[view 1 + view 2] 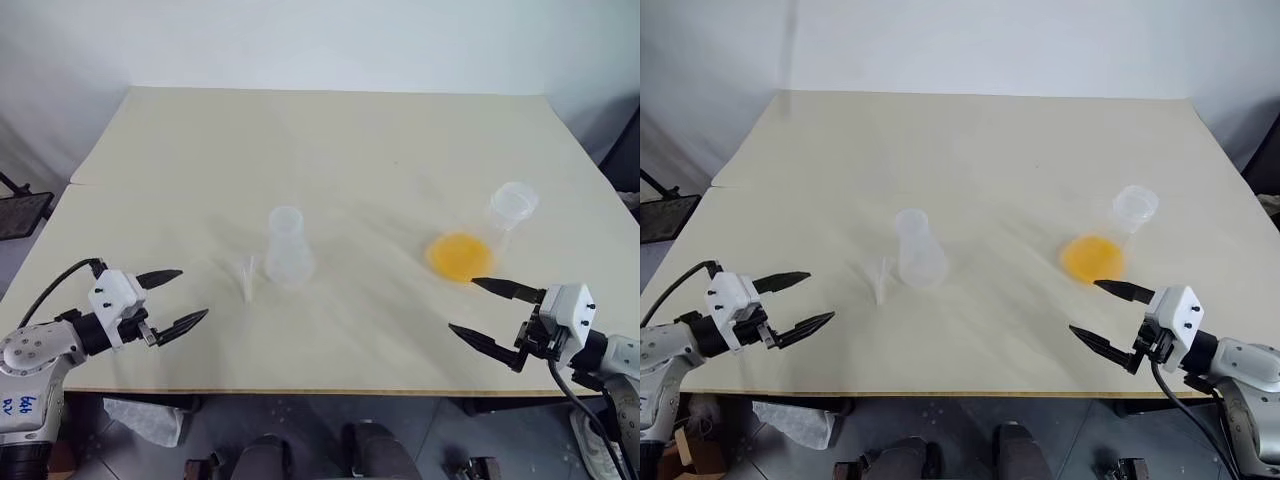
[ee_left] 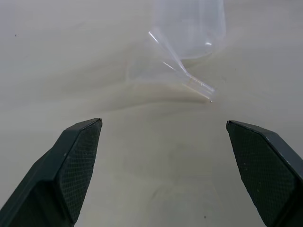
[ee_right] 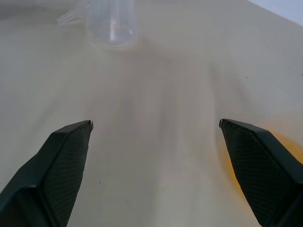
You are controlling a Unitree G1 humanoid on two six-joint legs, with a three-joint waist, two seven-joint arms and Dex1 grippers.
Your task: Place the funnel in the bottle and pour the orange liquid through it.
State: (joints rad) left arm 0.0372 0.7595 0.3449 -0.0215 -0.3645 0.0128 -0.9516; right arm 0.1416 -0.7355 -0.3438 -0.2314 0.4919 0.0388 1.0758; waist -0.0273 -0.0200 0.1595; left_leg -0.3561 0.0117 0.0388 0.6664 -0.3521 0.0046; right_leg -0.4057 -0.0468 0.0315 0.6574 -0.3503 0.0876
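Near the frame's centre, the funnel was seen lying beside the empty bottle, stem toward the lower edge. Both the left gripper and the right gripper were held wide open, empty.

A clear empty bottle is seen upright mid-counter. The small clear funnel is laid on its side just beside it, at its left. Well to the right, orange liquid is held in a second flask's base.
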